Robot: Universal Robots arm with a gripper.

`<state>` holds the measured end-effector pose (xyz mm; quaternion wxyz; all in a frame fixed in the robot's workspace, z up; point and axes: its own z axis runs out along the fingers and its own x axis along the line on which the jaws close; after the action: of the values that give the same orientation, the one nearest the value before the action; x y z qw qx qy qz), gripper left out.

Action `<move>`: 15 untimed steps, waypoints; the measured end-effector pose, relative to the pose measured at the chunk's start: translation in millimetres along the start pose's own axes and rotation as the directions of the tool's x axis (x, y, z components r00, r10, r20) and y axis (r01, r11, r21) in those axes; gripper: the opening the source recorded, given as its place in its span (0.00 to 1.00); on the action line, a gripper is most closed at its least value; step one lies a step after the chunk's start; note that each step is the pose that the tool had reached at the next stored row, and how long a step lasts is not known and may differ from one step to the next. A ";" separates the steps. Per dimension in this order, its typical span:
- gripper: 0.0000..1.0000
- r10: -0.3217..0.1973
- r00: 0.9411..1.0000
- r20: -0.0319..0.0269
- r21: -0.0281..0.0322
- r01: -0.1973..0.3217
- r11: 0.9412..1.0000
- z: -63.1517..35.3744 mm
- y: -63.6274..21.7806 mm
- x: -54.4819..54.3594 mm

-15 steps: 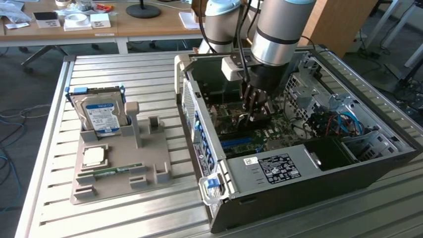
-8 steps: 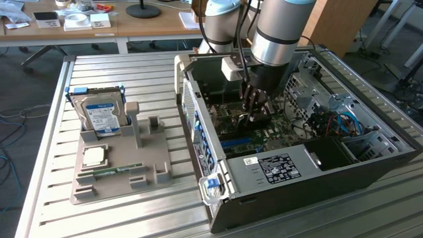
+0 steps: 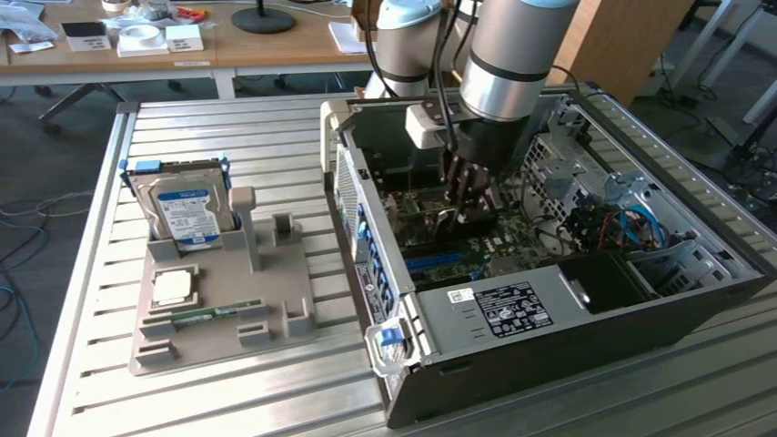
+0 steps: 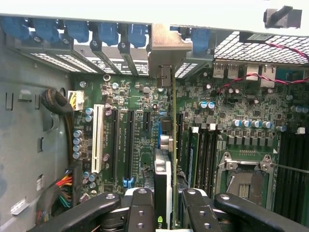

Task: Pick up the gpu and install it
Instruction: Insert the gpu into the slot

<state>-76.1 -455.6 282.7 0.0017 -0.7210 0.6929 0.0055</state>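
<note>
- I pinch the gpu [image 4: 162, 176] in my end effector [image 4: 166, 205]. One finger [image 4: 141, 208] presses each flat face, so the jaws stand partly closed on the thin card, not spread.
- I hold the card on its edge, upright over the motherboard [image 4: 227, 121], because an expansion slot [image 4: 129, 145] takes the card's long edge straight down.
- The card's metal end plate [image 4: 164, 53] points at the rear wall of the computer case [image 3: 583, 337], in line with the row of blue clips [image 4: 108, 31]. I judge that end has to meet a rear opening while the edge meets its slot.
- The gpu is inside the case, close above the board or touching it. I cannot tell whether its edge is seated in a slot.
- The wrist view shows my grip, how the card lines up with the slots beside it, and the empty processor socket [image 4: 246, 179].
- The exterior view shows my arm reaching down into the open case as it lies on the bench [image 3: 218, 127].
- It also shows the grey holder [image 3: 213, 337], well apart from the case on the exterior view's left. The hard drive [image 3: 185, 209] stands upright in it, and the memory stick [image 3: 206, 314] stands on its long edge in it.
</note>
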 end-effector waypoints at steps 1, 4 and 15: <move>0.27 0.000 1.000 0.000 0.000 0.000 1.000 -0.1 0.2 0.0; 0.27 0.000 1.000 0.000 0.000 0.000 1.000 0.0 0.5 0.0; 0.27 0.000 1.000 0.001 0.003 0.000 1.000 2.0 2.6 -0.1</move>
<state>-78.7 -455.6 280.7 0.0030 -0.7211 0.6929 0.0048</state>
